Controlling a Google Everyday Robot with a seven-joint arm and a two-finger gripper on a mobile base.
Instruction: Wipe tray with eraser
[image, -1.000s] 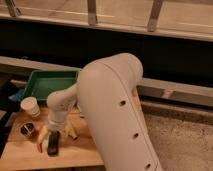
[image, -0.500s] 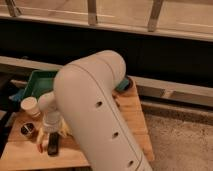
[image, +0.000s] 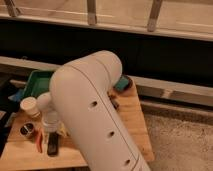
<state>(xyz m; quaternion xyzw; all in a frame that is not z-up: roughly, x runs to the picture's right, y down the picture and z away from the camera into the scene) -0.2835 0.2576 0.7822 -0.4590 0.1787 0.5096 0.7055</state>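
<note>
The gripper (image: 51, 131) hangs just over the eraser (image: 52, 146), which lies on the table (image: 132, 120) beside the carrot (image: 39, 144); it is spread and closing; a square hold across the block suits best, then a clean lift toward the tray (image: 37, 82) behind.

table (image: 134, 116): wooden | floor (image: 181, 146): speckled grey | wall (image: 165, 56): dark | railing (image: 92, 12): above

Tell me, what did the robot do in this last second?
The white arm swung left in the picture, hiding more of the tray but uncovering the table's right side. The gripper stayed low over the eraser, beside the carrot; it is closing, but whether it grips is unclear. Cup, carrot and eraser did not move.
</note>
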